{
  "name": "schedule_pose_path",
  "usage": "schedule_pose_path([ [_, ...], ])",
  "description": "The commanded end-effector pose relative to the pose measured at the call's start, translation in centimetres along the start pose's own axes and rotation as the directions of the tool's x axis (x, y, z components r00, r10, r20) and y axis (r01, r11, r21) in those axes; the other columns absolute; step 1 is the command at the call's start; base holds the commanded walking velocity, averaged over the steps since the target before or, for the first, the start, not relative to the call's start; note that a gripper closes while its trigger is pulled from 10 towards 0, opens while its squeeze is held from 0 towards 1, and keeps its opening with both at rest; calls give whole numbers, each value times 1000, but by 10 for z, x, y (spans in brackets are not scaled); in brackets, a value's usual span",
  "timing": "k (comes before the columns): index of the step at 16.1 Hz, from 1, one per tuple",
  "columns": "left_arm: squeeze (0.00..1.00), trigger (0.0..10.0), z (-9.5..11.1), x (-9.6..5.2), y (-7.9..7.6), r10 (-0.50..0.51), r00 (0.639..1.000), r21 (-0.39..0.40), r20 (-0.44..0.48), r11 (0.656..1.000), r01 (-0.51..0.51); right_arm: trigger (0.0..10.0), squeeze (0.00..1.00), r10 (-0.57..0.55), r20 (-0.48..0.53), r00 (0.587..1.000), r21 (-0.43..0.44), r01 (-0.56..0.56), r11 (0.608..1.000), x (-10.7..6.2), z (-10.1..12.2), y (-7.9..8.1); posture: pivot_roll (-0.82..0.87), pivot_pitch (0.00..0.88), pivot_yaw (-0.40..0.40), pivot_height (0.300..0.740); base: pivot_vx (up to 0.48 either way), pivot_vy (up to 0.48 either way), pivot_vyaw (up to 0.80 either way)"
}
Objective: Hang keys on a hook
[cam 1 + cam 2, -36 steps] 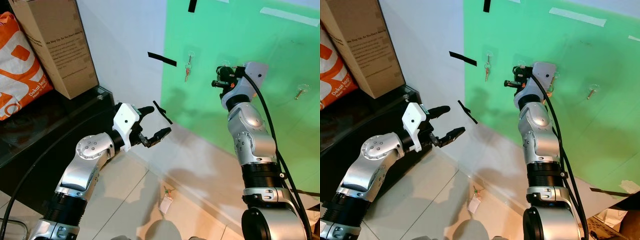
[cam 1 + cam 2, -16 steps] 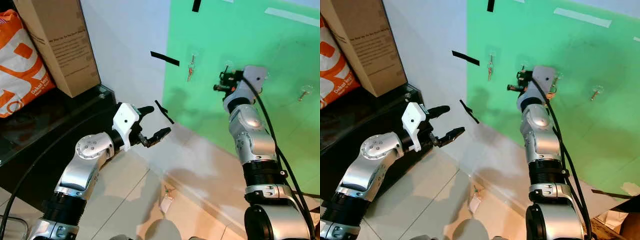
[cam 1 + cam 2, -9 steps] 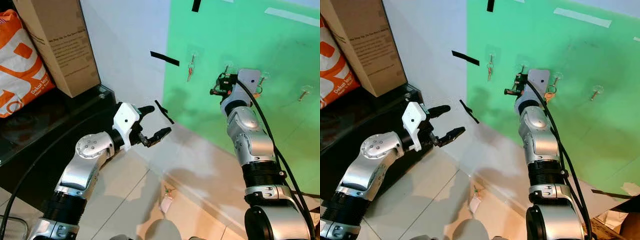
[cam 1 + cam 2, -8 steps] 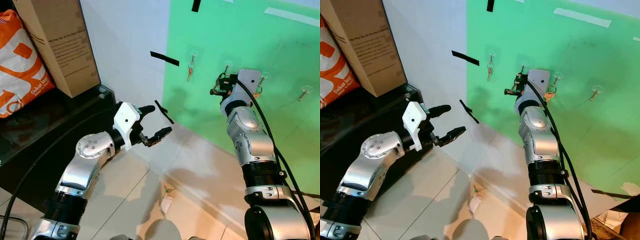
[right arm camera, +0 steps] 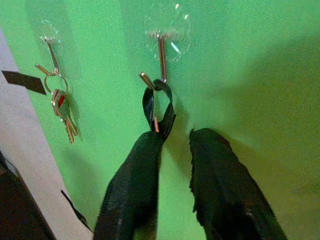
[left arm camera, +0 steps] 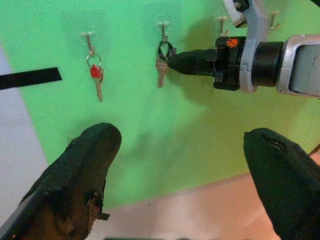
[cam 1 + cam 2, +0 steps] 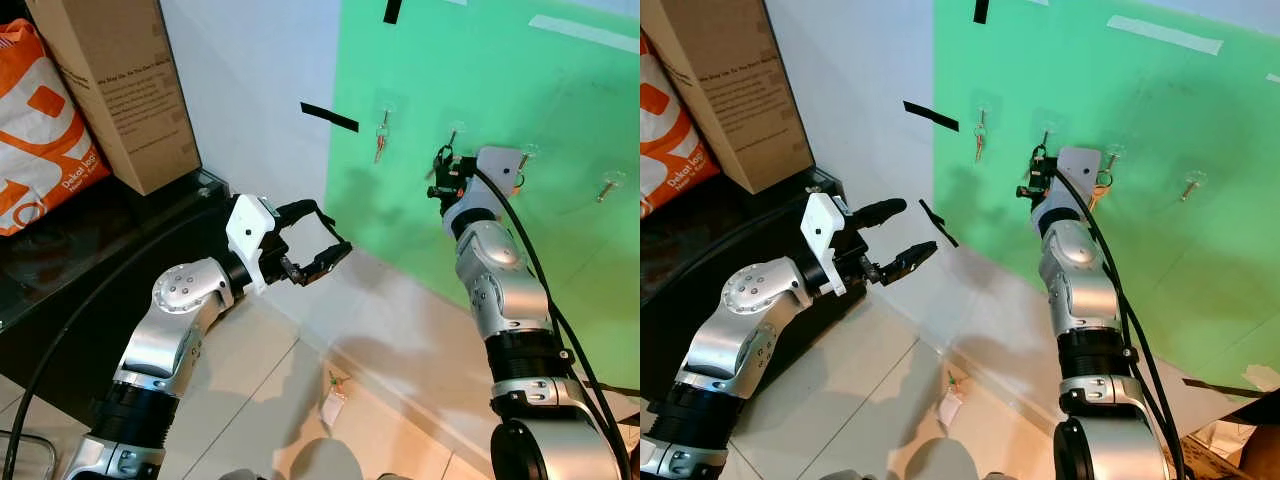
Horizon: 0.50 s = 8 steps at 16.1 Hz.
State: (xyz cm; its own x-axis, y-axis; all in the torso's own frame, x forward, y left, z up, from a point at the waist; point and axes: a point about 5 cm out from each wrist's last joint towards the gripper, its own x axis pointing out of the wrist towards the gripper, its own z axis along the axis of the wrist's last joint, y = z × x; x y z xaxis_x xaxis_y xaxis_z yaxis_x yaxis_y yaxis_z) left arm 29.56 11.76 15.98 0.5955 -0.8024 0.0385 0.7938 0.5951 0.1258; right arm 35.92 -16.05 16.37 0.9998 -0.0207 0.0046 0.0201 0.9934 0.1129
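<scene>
Keys [image 5: 159, 106] are hanging by their black ring on a clear-backed hook [image 5: 161, 55] on the green wall [image 7: 520, 80]. Right gripper [image 5: 172, 137], fingers slightly apart, is touching the ring. Left gripper [image 7: 325, 235] is hovering open (near a black-taped white wall [image 7: 250, 90]) above tiled floor [image 7: 260, 400].

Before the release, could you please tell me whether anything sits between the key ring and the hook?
Nothing visible does: the key ring is already looped over the hook, with the right gripper just beneath it.
</scene>
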Motion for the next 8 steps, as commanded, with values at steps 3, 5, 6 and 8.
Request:
schedule_pose_path([
  [3,20,10000,5,-2,9,81,997,29,-3,996,-81,10000,1000,21,97,995,68,-28,997,-12,14,-2,-33,0,-21,740,0,0,0],
  [5,12,10000,-6,-10,23,247,966,76,-77,968,-241,10000,1000,76,99,992,68,-83,994,-30,11,2,-38,0,-22,740,0,0,0],
  [6,4,10000,-9,-15,27,304,949,83,-79,951,-298,10000,1000,116,87,989,79,-123,989,-41,5,6,-43,0,-23,740,0,0,0],
  [8,4,10000,-14,-24,29,373,924,99,-89,926,-364,10000,1000,140,33,990,38,-141,989,-60,-13,7,-50,0,-24,740,0,0,0],
])
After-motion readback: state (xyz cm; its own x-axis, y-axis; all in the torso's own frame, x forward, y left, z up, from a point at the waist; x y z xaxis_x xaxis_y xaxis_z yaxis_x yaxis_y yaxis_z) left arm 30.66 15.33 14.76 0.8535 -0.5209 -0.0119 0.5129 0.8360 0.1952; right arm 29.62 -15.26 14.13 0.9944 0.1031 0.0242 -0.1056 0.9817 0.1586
